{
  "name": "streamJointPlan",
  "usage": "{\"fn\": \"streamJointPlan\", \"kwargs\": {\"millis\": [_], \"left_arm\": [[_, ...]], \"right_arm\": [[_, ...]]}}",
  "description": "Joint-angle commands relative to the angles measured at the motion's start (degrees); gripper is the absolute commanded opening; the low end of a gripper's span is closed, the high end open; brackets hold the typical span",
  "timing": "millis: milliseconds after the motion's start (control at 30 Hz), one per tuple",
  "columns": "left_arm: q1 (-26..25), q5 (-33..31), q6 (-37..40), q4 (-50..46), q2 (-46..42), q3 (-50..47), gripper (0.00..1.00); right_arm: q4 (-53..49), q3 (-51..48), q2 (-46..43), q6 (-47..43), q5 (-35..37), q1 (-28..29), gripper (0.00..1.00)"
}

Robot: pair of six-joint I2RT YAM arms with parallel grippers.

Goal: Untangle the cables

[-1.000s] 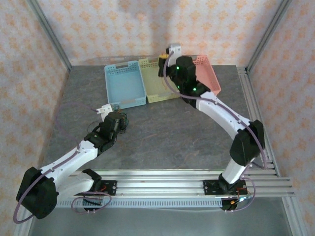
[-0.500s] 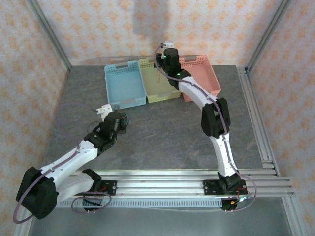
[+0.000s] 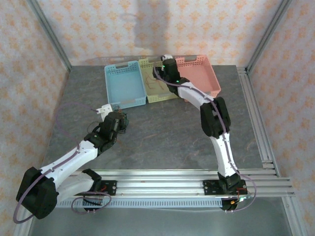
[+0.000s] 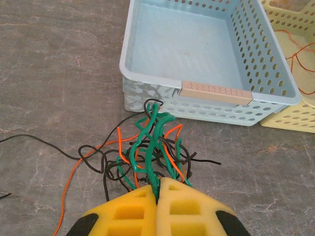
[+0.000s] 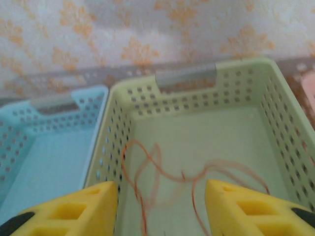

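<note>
Left wrist: left gripper (image 4: 158, 189) clamps cables (image 4: 152, 147); right gripper (image 5: 160, 191) parted.

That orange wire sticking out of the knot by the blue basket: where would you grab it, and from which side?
Grip the orange wire on its loose tail clear of the knot, where it lies flat and alone on the table. Come straight down from above. Inside the knot it weaves among green strands and black ones, and the left gripper is clamped there.
</note>
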Motion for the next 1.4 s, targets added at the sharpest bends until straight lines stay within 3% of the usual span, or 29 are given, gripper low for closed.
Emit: {"fn": "streamJointPlan", "kwargs": {"millis": [0,200,333,433,567,667,800,933,1000,1200,1367], "left_arm": [[0.52,0.01,0.5,2.77,-1.27,-0.16,0.0],[0.48,3.44,2.18,5.9,-4.74,-2.55,0.0],[0.41,7.48,4.25,8.57,-5.44,-3.5,0.0],[0.39,12.5,6.06,9.88,-4.47,-2.61,0.0],[0.18,22.86,8.25,12.98,-0.73,-0.82,0.0],[-0.91,29.98,10.54,14.69,2.88,1.16,0.0],[-1.69,30.06,11.23,12.71,6.94,4.94,0.0],[-2.09,32.64,11.83,13.73,8.79,6.01,0.0],[-2.99,29.21,12.07,12.38,8.85,6.19,0.0],[-2.96,28.71,11.19,14.31,4.72,2.87,0.0],[-3.19,32.03,11.77,17.37,2.61,0.48,0.0]], "right_arm": [[11.48,-13.67,-13.53,-2.38,-2.98,0.69,0.5],[24.99,-39.74,-27.89,-3.56,-12.88,1.27,0.46],[32.27,-49.16,-29.35,-4.08,-18.99,2.6,0.46],[34.99,-49.16,-25.12,-4.85,-23.64,5.33,0.46],[37.43,-48.97,-17.89,-12.31,-27.36,9.59,0.47],[40.36,-50.65,-16.46,-13.19,-23.15,10.99,0.47],[48.34,-53.66,-17.7,-10.4,-24.69,10.54,0.5],[48.47,-54.01,-17.24,-12.12,-27.06,10.9,0.5],[51.04,-54.8,-17.1,-11.14,-26.59,10.93,0.51],[51.47,-54.42,-15.82,-11.92,-26.52,10.9,0.55],[51.36,-53.8,-14.94,-11.77,-27.95,10.87,0.55]]}}
